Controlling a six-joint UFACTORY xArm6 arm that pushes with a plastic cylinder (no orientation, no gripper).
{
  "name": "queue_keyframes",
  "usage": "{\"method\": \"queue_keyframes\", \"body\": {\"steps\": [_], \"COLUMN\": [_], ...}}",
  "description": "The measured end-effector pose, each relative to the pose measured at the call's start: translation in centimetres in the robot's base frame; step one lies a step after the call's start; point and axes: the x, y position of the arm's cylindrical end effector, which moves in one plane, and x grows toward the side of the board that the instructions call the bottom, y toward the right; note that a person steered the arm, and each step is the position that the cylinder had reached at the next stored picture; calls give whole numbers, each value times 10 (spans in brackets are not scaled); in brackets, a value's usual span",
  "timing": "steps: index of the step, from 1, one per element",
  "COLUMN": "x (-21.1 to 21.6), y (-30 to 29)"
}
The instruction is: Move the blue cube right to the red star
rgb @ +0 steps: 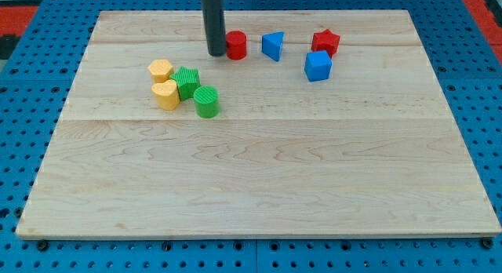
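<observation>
Blue cube (318, 66) looks small, light & rigid, prob slides easy on the smooth wood surface (259, 179); no taking hold, I just push a flat side. It sits just below the red star (325, 42), nearly touching. My tip (216, 52) is well off to the view's left, right beside the red cylinder (236, 45). No hand on this rod, so nothing to open or close.

A single camera view is given, set above the near edge of the wooden board (259, 187) and angled down and forward across it. Nearly the whole board is framed at middling range, with blue perforated table (23, 92) seen around it. My tip (216, 52) is seen toward the view's top, the rod cut off above.
</observation>
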Motion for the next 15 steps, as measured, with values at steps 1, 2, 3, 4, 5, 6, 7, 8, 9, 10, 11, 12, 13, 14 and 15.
{"method": "queue_keyframes", "body": {"steps": [1, 2, 3, 4, 5, 6, 7, 8, 9, 10, 11, 12, 13, 14, 15], "x": [17, 17, 22, 28, 33, 33, 27, 18, 15, 15, 13, 10, 3, -4, -2], "y": [68, 141, 152, 152, 174, 215, 221, 210, 210, 219, 230, 237, 238, 238, 231]}}
